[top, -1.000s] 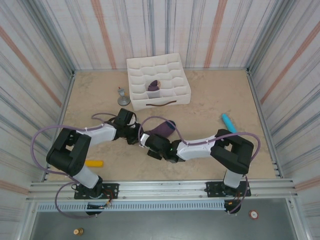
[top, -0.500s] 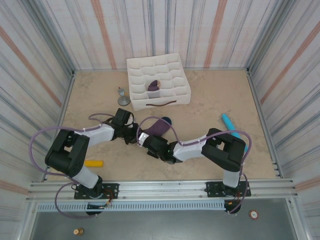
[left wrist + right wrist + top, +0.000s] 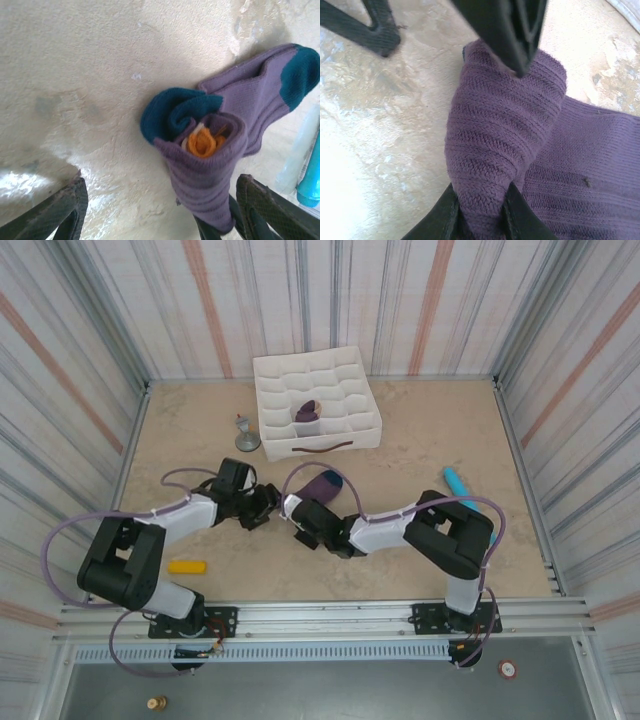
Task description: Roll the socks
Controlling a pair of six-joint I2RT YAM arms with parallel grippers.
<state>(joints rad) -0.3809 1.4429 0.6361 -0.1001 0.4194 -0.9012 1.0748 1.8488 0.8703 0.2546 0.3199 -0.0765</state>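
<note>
The right gripper (image 3: 482,220) was clamped narrow on the rolled end of the purple sock (image 3: 210,165) at mid-table, its fingers (image 3: 447,215) biting into the ribbed fabric from below. The left gripper (image 3: 160,205) stood spread wide and empty just beside it, one finger either side of the roll, whose open end faced that claw and showed the orange cuff (image 3: 202,142) coiled at its core. From the pinch outward, the unrolled foot lay flat on the table (image 3: 200,430), its long axis running mostly to the right and somewhat to the back, teal toe (image 3: 300,70) pointing towards the white divided organiser (image 3: 372,422). There a rolled bundle (image 3: 308,412) already sat in one compartment. Any further rolling looked bound to travel along that line, toe-ward.
</note>
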